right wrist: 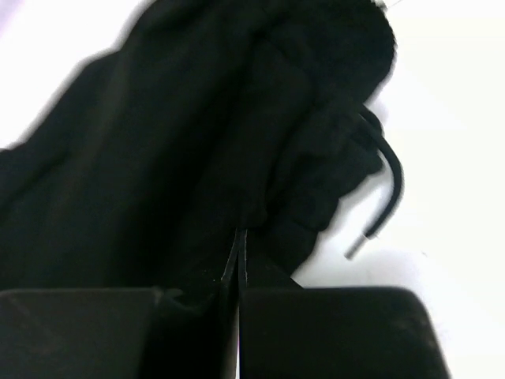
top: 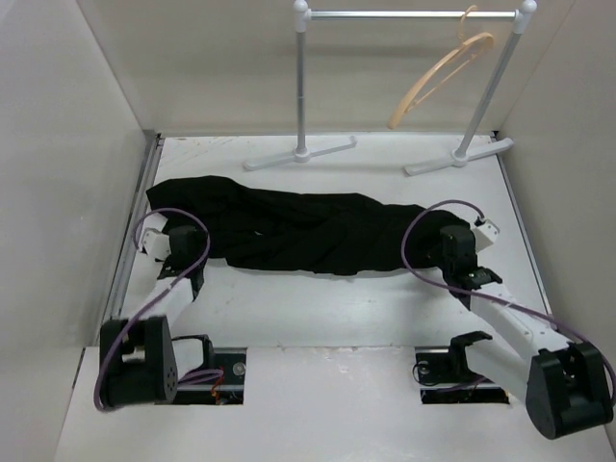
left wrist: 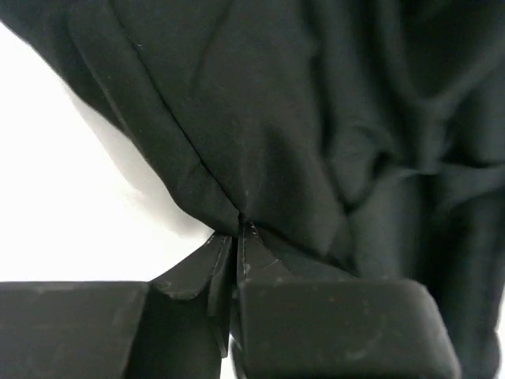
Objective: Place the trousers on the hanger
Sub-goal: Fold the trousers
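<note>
The black trousers [top: 289,226] lie stretched left to right across the white table. My left gripper [top: 178,241] is shut on the trousers' left end; in the left wrist view its tips [left wrist: 237,233] pinch a fold of the black cloth [left wrist: 316,118]. My right gripper [top: 450,241] is shut on the trousers' right end; in the right wrist view its tips [right wrist: 239,241] pinch the gathered waist [right wrist: 197,142], with a black drawstring [right wrist: 387,189] hanging free. The tan wooden hanger [top: 438,77] hangs tilted on the rail at the back right.
A grey metal rail [top: 414,14] on two posts with white feet [top: 298,152] stands at the table's far edge. White walls close in on the left, back and right. Purple cables loop over both arms.
</note>
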